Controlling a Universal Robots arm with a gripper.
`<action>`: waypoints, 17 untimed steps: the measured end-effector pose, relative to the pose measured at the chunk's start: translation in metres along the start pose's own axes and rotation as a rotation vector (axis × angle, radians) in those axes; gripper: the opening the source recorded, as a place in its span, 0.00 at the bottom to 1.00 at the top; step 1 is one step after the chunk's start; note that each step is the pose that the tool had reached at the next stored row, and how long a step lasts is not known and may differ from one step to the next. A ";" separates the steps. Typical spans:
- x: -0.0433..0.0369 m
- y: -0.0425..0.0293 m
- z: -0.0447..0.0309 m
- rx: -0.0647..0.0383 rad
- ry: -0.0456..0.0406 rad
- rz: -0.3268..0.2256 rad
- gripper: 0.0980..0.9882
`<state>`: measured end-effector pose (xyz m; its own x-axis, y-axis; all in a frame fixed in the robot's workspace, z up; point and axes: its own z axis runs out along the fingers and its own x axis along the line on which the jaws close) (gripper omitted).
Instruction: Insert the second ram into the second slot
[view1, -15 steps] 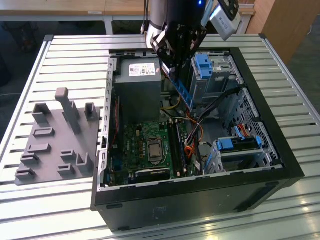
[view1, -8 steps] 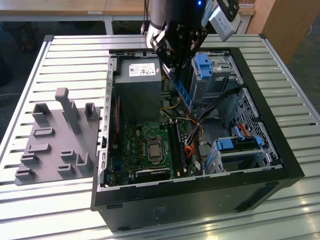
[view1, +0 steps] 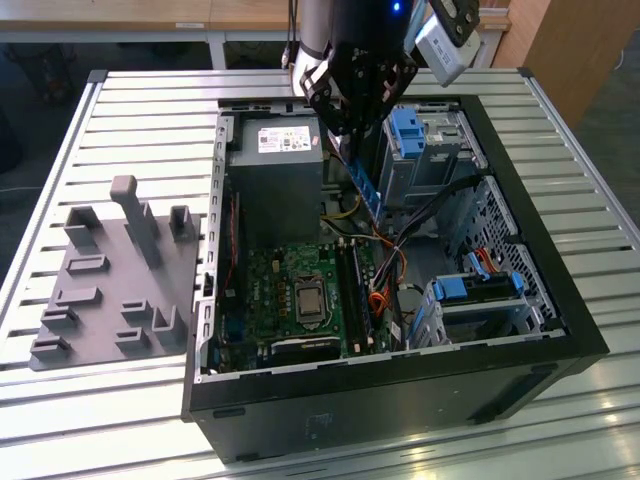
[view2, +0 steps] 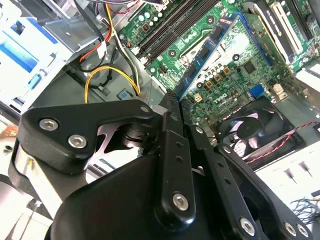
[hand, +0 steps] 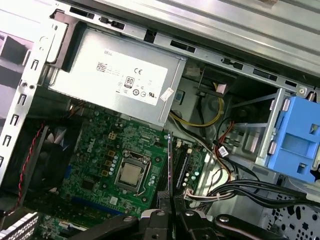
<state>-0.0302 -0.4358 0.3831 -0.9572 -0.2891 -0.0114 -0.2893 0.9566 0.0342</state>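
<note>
My gripper (view1: 350, 133) hangs over the open computer case (view1: 520, 120), shut on the second ram (view1: 368, 187), a thin dark-blue stick slanting down from the fingers above the motherboard (view1: 270, 290). In the second wrist view the ram (view2: 207, 50) reaches out from the gripper (view2: 172, 102) across the green board, clear of it. In the first wrist view I see the ram (hand: 170, 160) edge-on, rising from the gripper (hand: 170, 214) beside the long black memory slots (hand: 183, 165). These slots (view1: 353, 290) lie well below the stick, to the exterior view's right of the processor socket (view1: 305, 300).
A grey power supply (view1: 275, 165) sits beside the gripper. Blue drive-bay clips (view1: 410, 130) and a second bay (view1: 480, 290) stand on the exterior view's right, with loose cables (view1: 400, 235) crossing between. A grey fixture tray (view1: 110, 290) rests on the slatted table outside the case.
</note>
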 end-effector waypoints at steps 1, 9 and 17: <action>0.0000 0.0000 0.0001 0.000 -0.0004 0.011 0.04; 0.0000 -0.0001 0.0006 0.002 -0.0026 0.085 0.04; 0.0003 -0.0008 0.0026 0.002 -0.0030 0.101 0.04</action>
<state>-0.0303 -0.4365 0.3804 -0.9815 -0.1910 -0.0110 -0.1913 0.9810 0.0331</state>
